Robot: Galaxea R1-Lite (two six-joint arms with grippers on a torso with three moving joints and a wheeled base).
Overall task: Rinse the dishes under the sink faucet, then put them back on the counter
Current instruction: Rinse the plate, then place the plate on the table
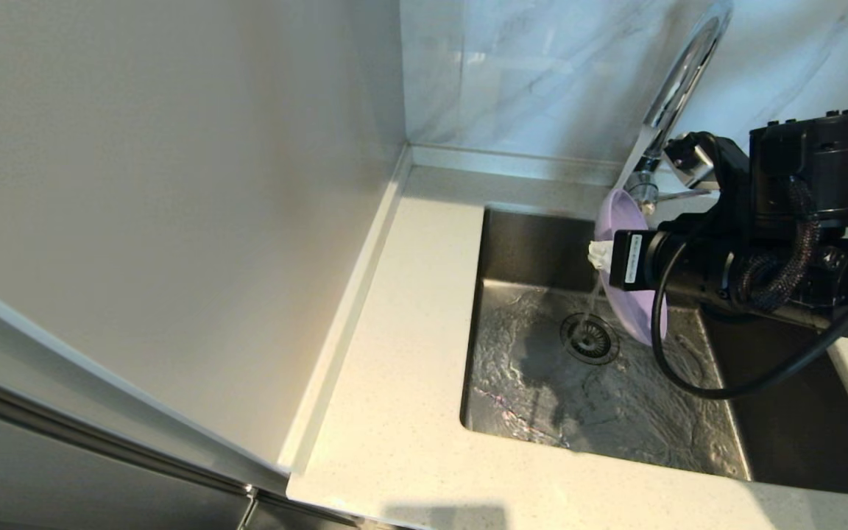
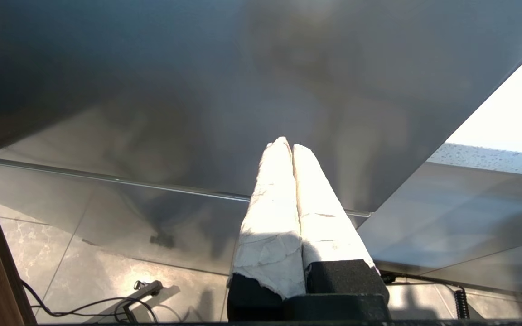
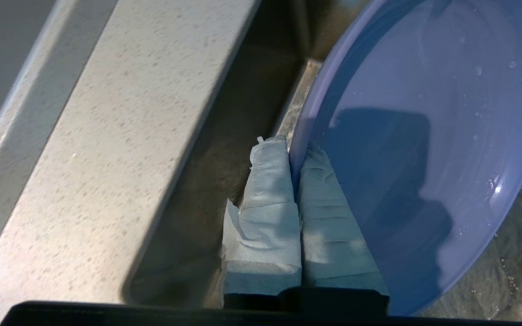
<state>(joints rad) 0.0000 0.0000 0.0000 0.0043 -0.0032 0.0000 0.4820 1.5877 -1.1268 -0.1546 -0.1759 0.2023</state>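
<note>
In the lower middle of the head view is a pale, speckled stone counter [image 1: 394, 383] with a low raised edge along its back. A plain smooth wall stands at about 9 o'clock, and shiny tiles with grey marble lines stand at 12 o'clock.

The sink [image 1: 534, 243] is cut into the counter at about 4 o'clock. It is a big metal box shape with dark, dull sides. Its floor is wet and rippled, and a round metal drain [image 1: 589, 338] sits in it. A thin stream of water falls toward the drain.

The faucet [image 1: 678, 81] is a tall, shiny, curved tube at about 1 o'clock, over the back of the sink.

The right gripper [image 1: 599, 255] reaches in from 3 o'clock on a black arm with a looping black cable. Its two fingers [image 3: 265, 199] are wrapped in pale, wrinkly tape. They are pinched tight on the rim of the plate [image 1: 626, 235].

The plate is round, smooth and lilac-purple. It is held up on its edge, tilted, above the sink and just under the faucet's spout. In the right wrist view, small water drops sit on its face [image 3: 424, 136].

The left gripper [image 2: 292, 147] shows only in its own wrist view. Its taped fingers are pressed together with nothing between them. It hangs low beside a smooth grey cabinet panel, above a shiny tiled floor with a black cable lying on it.
</note>
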